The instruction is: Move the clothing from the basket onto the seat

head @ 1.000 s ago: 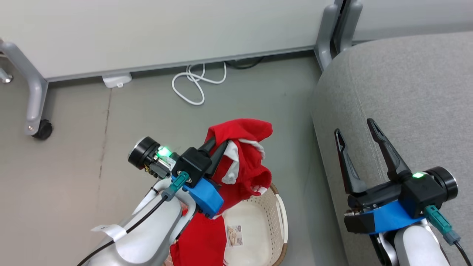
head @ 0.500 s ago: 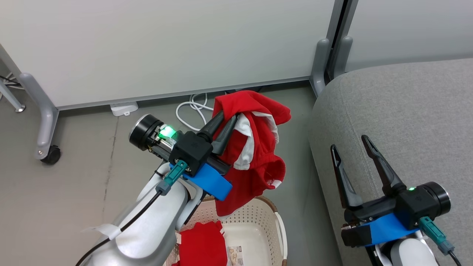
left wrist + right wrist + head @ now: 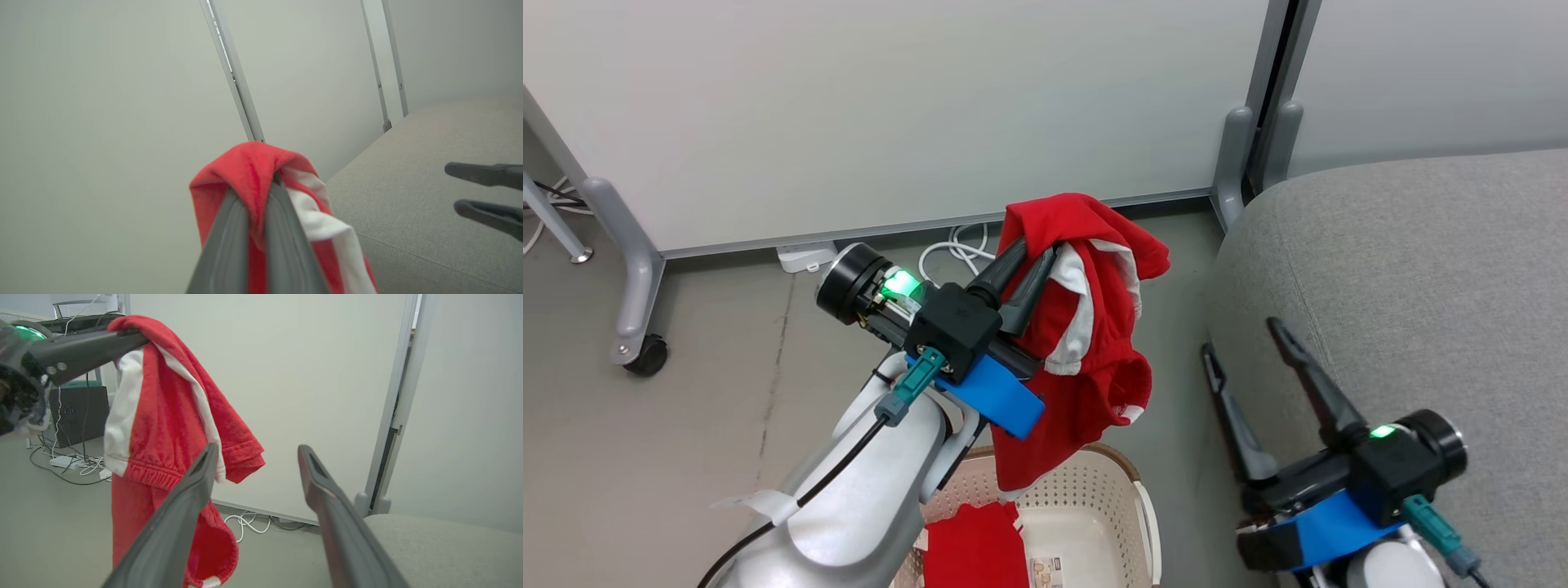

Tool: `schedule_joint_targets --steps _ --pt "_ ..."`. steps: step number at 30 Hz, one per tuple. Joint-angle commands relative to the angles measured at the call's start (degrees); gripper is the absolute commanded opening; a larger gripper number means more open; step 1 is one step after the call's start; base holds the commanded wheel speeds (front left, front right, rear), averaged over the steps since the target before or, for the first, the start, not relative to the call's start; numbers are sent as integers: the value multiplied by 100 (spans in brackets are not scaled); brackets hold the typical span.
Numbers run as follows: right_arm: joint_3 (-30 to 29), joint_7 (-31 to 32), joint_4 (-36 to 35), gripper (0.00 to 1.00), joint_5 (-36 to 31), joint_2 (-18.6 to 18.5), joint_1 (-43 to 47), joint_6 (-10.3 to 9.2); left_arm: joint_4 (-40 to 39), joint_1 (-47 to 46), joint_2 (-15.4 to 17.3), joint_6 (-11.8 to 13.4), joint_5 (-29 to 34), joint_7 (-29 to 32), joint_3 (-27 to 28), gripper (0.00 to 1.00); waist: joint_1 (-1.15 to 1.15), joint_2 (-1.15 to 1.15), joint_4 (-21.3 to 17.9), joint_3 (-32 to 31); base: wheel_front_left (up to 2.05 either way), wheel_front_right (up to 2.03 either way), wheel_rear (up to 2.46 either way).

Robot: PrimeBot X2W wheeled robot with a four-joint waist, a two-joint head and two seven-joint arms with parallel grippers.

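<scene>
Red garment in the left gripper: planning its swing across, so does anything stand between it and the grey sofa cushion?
Only the open right gripper, hovering at the edge of the grey woven sofa cushion nearest the red white-trimmed garment in the left gripper.

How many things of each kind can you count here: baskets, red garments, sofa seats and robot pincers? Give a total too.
Baskets: 1, the basket
Red garments: 2, the held garment and the lying garment
Seats: 1, the seat
Pincers: 2, the left pincer and the right pincer
Total: 6
</scene>
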Motion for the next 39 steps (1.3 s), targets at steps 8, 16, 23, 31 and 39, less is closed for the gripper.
schedule_joint_targets --steps 8,16,23,31,39 --pt "855 -16 50 100 117 7 -348 1 26 -103 -148 -74 106 -28 4 0 0 -1 76 11 0 0 0" --pt "1195 -10 426 100 108 9 -855 1 -45 -165 -342 -123 181 -29 -77 0 0 -1 214 126 0 0 0" --pt "1163 -10 1010 100 32 8 -1231 1 -128 -140 -487 -136 199 -29 -182 0 0 -1 317 217 0 0 0" --pt "1122 -10 1385 0 175 10 -1464 1 -135 -79 -574 -170 193 -29 -257 0 0 -1 385 213 0 0 0" --pt "1055 -10 1310 0 145 10 -1482 1 -114 -2 -612 -176 197 -29 -274 0 0 -1 369 191 0 0 0"
